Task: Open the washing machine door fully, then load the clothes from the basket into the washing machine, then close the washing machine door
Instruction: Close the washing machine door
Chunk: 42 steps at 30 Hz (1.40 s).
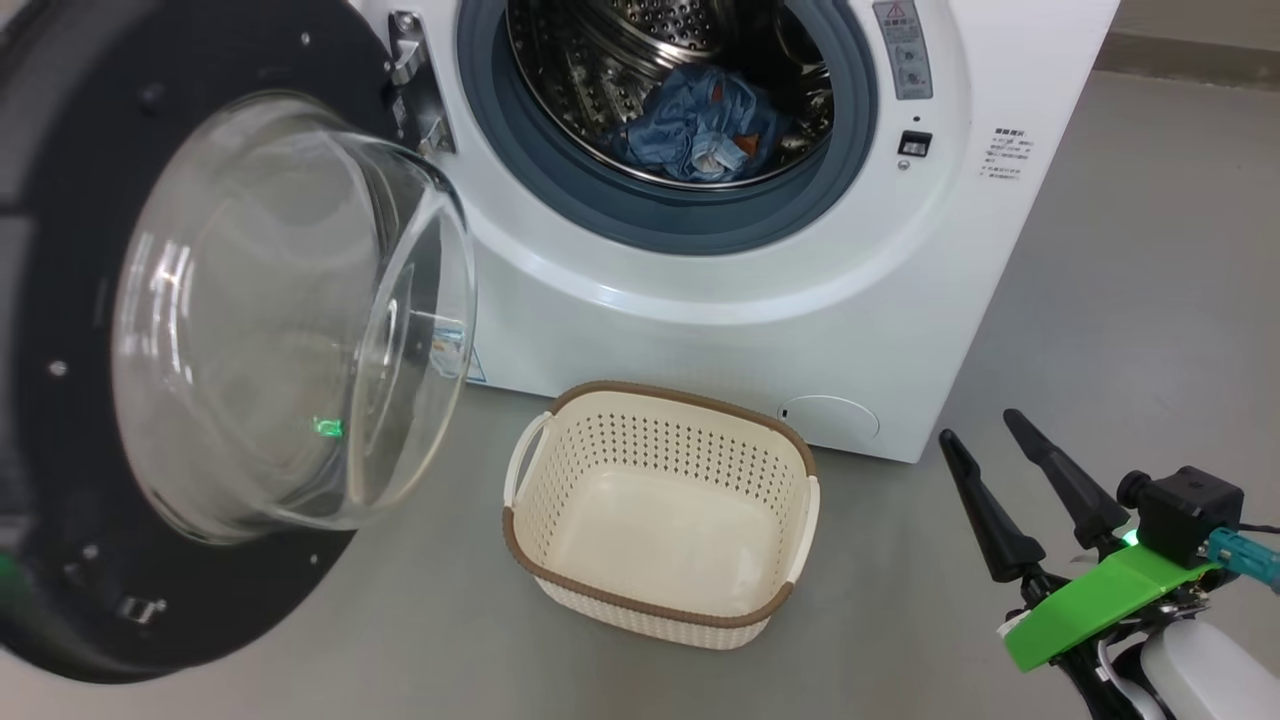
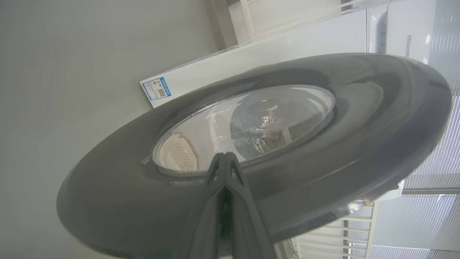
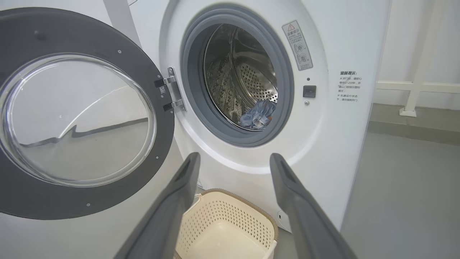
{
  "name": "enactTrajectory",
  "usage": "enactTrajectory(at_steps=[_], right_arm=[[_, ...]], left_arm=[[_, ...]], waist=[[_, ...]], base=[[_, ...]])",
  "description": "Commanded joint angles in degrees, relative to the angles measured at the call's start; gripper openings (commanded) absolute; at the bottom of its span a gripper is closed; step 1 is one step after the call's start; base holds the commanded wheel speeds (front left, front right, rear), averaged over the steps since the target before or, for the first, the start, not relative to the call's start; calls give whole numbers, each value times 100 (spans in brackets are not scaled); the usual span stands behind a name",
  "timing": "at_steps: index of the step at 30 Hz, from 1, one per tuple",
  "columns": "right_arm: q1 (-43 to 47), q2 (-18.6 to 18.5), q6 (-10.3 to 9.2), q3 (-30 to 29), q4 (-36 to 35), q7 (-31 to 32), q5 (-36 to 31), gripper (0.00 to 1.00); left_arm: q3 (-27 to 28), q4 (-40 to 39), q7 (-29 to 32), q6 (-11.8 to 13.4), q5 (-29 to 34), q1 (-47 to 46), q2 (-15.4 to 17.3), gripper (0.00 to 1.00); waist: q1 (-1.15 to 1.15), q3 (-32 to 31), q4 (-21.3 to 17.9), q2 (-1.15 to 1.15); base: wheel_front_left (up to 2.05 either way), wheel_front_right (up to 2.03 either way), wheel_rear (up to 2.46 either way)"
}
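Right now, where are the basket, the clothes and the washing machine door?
basket [image 1: 680, 440], head view, far perforated inner wall.
clothes [image 1: 695, 125], head view, middle of the blue heap.
washing machine door [image 1: 270, 330], head view, bulging glass window.

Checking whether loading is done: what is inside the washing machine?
A bunched pile of light blue clothes lies at the bottom of the steel drum. Anything under the pile is covered by it and cannot be seen.

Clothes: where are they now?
Head view, top centre: the clothes lie bunched at the bottom of the steel drum of the washing machine, behind the grey-blue gasket, above the basket on the floor.
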Motion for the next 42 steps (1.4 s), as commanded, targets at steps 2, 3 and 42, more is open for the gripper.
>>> enactTrajectory(at_steps=[2,3,42], right_arm=[[75,-34,25,63,-95,-46,22,100],[81,-15,25,65,-95,-46,22,100],[94,279,25,-58,-89,-46,2,100]], left_arm=[[16,-434,221,82,-50,99,189,0],[-10,-592,292,121,-70,160,150,0],[-955,-3198,793,588,-271,955,-1296,0]], waist=[[0,-45,-12,0],[0,-67,-23,0],[0,-174,-1911,0]], base=[[0,0,0],[0,0,0],[0,0,0]])
